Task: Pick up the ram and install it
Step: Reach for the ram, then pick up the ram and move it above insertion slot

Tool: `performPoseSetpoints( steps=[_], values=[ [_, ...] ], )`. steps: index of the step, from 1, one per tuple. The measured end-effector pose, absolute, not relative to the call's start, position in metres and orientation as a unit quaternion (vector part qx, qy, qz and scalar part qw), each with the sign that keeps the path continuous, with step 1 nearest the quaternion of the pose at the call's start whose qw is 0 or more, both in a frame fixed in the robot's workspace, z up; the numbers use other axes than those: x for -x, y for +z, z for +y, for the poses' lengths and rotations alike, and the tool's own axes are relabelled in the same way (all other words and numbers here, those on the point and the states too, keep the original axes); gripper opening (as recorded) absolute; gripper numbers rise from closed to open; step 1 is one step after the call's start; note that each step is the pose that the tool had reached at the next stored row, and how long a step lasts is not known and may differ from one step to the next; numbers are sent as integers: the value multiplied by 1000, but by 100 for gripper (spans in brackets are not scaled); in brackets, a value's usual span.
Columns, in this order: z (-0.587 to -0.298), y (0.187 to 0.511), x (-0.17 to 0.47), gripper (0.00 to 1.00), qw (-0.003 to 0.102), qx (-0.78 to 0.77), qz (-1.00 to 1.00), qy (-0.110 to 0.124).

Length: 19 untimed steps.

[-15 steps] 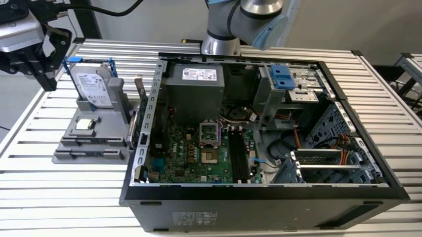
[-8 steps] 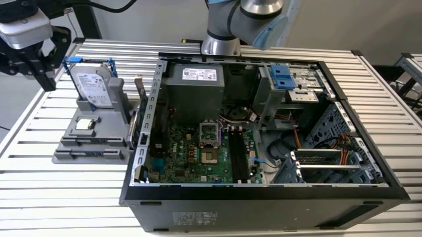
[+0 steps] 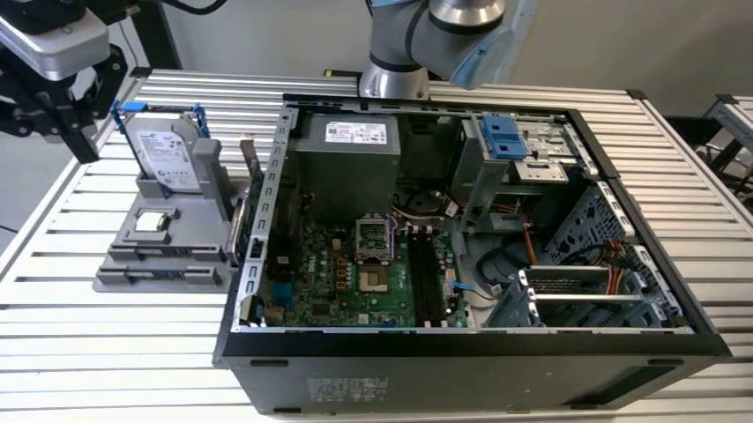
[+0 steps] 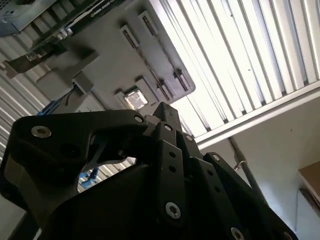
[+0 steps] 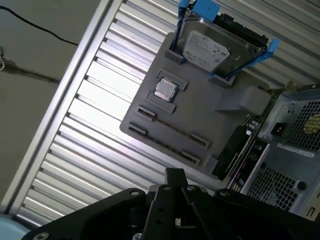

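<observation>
Black fingers (image 5: 174, 177) look pressed together on nothing, above the slatted metal table (image 5: 85, 115). Beyond them and well apart, what seems to be the thin ram (image 5: 172, 128) stands edge-on in the grey holder (image 5: 210, 115). The exterior view adds the green motherboard (image 3: 353, 282) inside the open black computer case (image 3: 471, 352).

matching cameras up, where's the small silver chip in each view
exterior view: silver chip on the gray holder, at the exterior view's left of the computer case
first wrist view: chip on the holder, near the hard drive
second wrist view: chip in the holder's square pocket
shared landmark: the gray holder
</observation>
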<state>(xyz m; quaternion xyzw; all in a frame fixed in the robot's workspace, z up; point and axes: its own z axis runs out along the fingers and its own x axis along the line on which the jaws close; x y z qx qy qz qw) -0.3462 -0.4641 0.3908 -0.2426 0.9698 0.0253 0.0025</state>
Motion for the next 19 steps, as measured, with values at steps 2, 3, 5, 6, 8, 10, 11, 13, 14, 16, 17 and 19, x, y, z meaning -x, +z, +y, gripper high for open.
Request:
performPoseSetpoints(
  steps=[2,3,5,6,8,10,11,13,14,16,17,19],
  values=[
    [-464,391,346,0,2,260,965,25],
    [-464,391,346,0,2,269,963,25],
    [-464,391,346,0,1,286,958,25],
    [-464,391,346,0,1,295,955,25],
    [-464,391,346,0,1,311,950,25],
    [-464,391,346,0,0,327,945,25],
    [-464,391,346,0,0,334,942,25],
    [-464,391,346,0,-1,350,936,24],
    [-464,391,346,0,-1,358,933,24],
    [-464,391,346,0,-2,375,927,23],
    [-464,391,346,0,-2,383,924,23],
    [-464,391,346,0,-3,398,917,23]
  ],
)
